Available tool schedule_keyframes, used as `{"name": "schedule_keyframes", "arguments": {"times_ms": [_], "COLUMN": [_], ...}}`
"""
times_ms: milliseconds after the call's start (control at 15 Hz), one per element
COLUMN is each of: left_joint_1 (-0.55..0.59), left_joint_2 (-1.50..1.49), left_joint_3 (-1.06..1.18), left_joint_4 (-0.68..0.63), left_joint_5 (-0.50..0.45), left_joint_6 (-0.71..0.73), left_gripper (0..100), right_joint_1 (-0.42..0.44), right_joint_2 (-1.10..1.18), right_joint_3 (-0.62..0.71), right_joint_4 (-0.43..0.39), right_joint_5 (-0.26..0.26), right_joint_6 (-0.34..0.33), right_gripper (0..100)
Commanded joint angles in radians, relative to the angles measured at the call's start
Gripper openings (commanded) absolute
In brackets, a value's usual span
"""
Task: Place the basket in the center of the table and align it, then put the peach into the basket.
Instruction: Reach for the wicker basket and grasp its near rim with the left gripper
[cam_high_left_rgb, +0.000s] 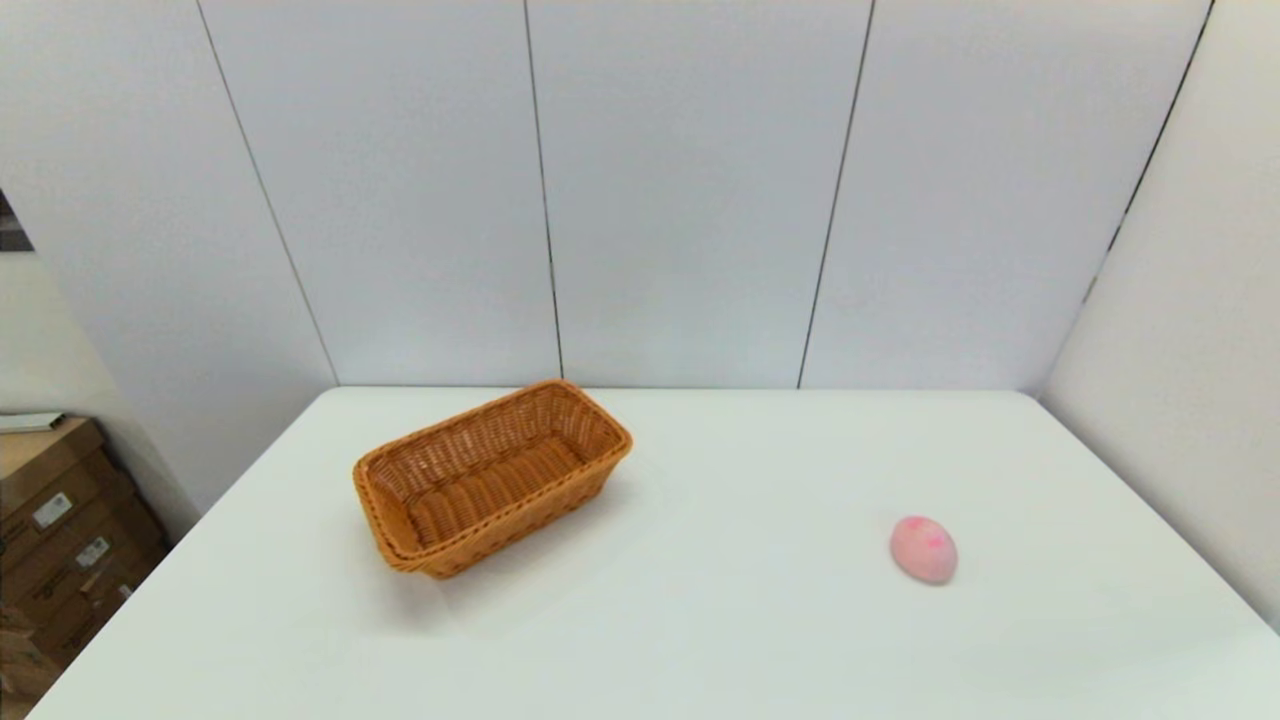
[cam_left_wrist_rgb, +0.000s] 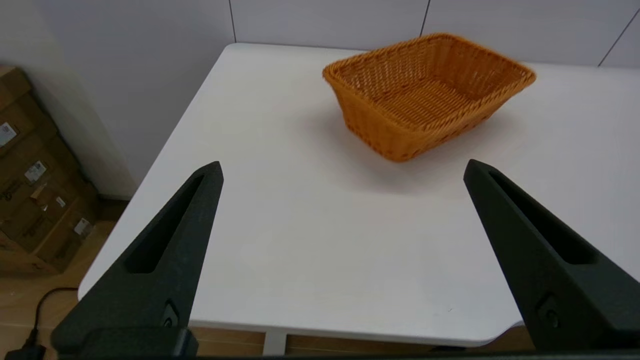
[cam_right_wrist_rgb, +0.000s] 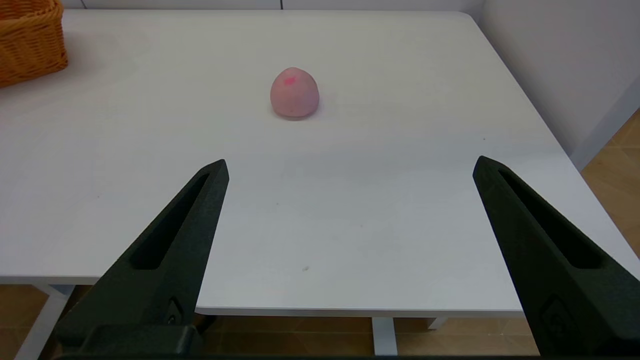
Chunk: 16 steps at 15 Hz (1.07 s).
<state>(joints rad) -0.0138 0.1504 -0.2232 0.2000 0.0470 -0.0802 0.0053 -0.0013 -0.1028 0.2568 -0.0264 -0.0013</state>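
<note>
Basket (cam_high_left_rgb: 492, 478) sat askew on my table (cam_high_left_rgb: 720, 620), ahead of my spread left claw (cam_left_wrist_rgb: 342, 170); peach (cam_high_left_rgb: 923, 549) lay ahead of my spread right claw (cam_right_wrist_rgb: 350, 167), both claws empty.

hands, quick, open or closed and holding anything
Left hand: open, holding nothing, short of the basket.
Right hand: open, holding nothing, short of the peach.

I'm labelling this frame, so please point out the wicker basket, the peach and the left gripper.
wicker basket (cam_high_left_rgb: 480, 490), head view, on its woven floor.
peach (cam_high_left_rgb: 923, 549), head view, on its middle.
left gripper (cam_left_wrist_rgb: 342, 170), left wrist view, midway between its open fingertips.
</note>
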Motion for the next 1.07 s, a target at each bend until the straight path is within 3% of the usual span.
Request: {"name": "schedule_keyframes", "arguments": {"times_ms": [67, 267, 467, 800, 1067], "left_joint_1": [-0.002, -0.011, -0.046, -0.063, -0.063], "left_joint_2": [0.845, 1.295, 1.548, 1.824, 1.887], "left_joint_3": [-0.597, -0.895, -1.044, -1.222, -1.226], "left_joint_4": [-0.013, 0.064, 0.173, 0.397, 0.449], "left_joint_5": [0.004, 0.043, 0.045, 0.039, -0.006], "left_joint_6": [-0.225, -0.385, -0.5, -0.653, -0.662], "left_gripper": [100, 100, 100, 100, 100], "right_joint_1": [0.001, -0.001, 0.001, 0.001, -0.001], "right_joint_2": [0.0, 0.0, 0.0, 0.0, 0.0], "right_joint_3": [0.0, 0.0, 0.0, 0.0, 0.0], "right_joint_4": [0.001, 0.002, 0.002, 0.002, 0.002], "right_joint_5": [0.0, 0.0, 0.0, 0.0, 0.0], "right_joint_6": [0.0, 0.0, 0.0, 0.0, 0.0], "right_gripper": [100, 100, 100, 100, 100]}}
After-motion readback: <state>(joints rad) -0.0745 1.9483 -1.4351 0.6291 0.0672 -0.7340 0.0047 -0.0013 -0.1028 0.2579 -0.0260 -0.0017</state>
